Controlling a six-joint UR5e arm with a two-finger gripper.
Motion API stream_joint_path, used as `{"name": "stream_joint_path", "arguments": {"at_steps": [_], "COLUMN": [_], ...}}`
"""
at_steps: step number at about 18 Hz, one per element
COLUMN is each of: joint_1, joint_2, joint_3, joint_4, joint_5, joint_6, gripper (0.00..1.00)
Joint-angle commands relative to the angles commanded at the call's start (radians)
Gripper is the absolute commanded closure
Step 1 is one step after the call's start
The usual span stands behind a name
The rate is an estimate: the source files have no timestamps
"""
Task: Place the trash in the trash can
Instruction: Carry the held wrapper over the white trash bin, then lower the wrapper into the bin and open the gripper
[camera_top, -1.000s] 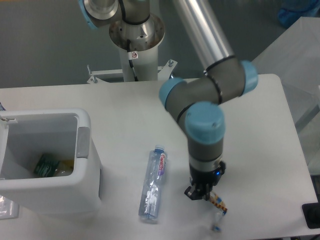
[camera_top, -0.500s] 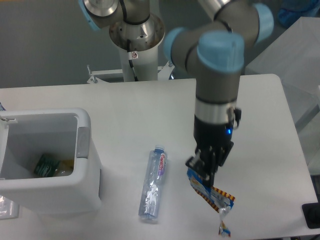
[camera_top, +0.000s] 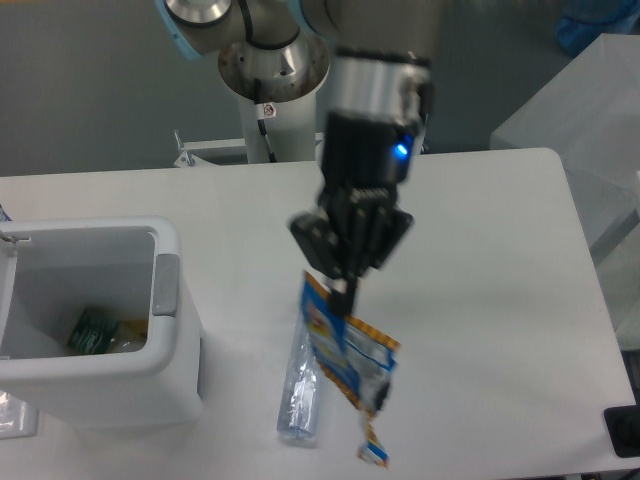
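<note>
White and smooth, the table (camera_top: 500, 300) fills most of the view, with a grey wall behind it and the arm's round base (camera_top: 272, 70) standing at the far edge. On the table's left part sits the trash can (camera_top: 105, 375), a white rectangular bin with thick rounded walls and a grey tab (camera_top: 165, 285) on the side facing the bottle; inside it, low against the bottom, lie a green item (camera_top: 92, 330) and something yellowish beside it. To the right of the trash can, well apart from it, a crushed clear plastic bottle (camera_top: 297, 395) lies flat on the table with its blue cap pointing away from the camera, though that end is hidden behind the hanging packet. The gripper (camera_top: 345, 280) hangs in the air above the bottle's far end, a blue light glowing on its dark body, and its jaws are pinched onto the middle of the top edge of the blue snack packet (camera_top: 345, 360). That packet dangles free below the fingers, clear of the table, overlapping the bottle's upper part in the view; its yellow-orange edge shows along the top and right side, and a thin strip trails from its lowest corner.
</note>
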Motion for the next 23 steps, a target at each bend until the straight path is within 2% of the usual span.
{"name": "stream_joint_path", "arguments": {"at_steps": [2,5,8,11,14,20,23], "joint_1": [-0.012,-0.077,-0.101,-0.14,-0.176,-0.247,-0.258], "joint_2": [0.017,0.023,0.071,0.089,0.114,0.118,0.121], "joint_3": [0.0,-0.017,-0.052,-0.063,-0.115,-0.179,-0.186], "joint_4": [0.0,0.0,0.002,0.002,0.002,0.0,0.0], "joint_5": [-0.003,-0.008,-0.009,-0.009,-0.009,-0.008,-0.006], "joint_6": [0.002,0.012,0.009,0.009,0.009,0.003,-0.002], "gripper": [1.0,1.0,1.0,1.0,0.99,0.96,0.96]}}
